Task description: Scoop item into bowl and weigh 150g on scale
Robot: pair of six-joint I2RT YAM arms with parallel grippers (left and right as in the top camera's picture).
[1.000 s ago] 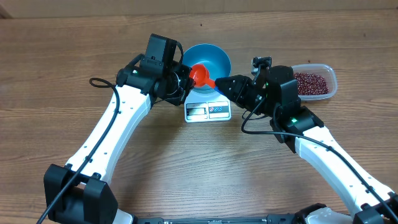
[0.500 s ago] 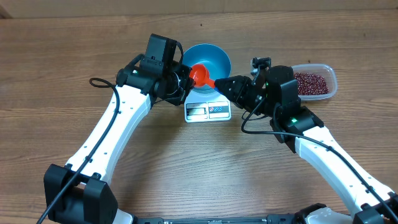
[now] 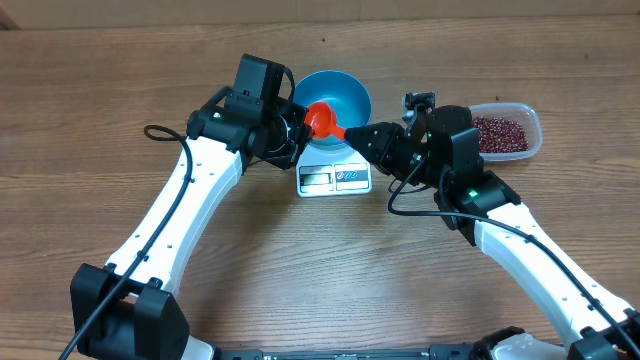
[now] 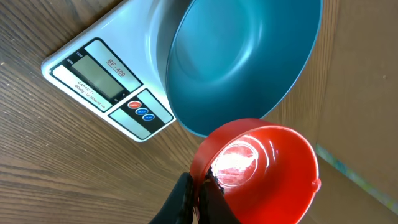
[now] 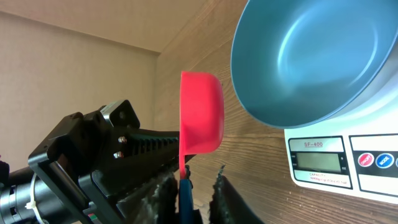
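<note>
1. Two grippers share one red scoop [image 4: 261,168]. The left gripper [image 4: 198,190] is clamped on its rim. The right gripper [image 5: 193,190] has its jaws apart on either side of the handle, not visibly gripping.
2. If the left lets go before the right bites, the scoop could drop onto the bowl [image 3: 350,95] sitting on the scale [image 3: 335,178] and knock it askew.
3. Beans [image 3: 498,131] lie in a clear tub [image 3: 536,125] well right of the scale, beyond the right gripper. Scoop and bowl look empty.
</note>
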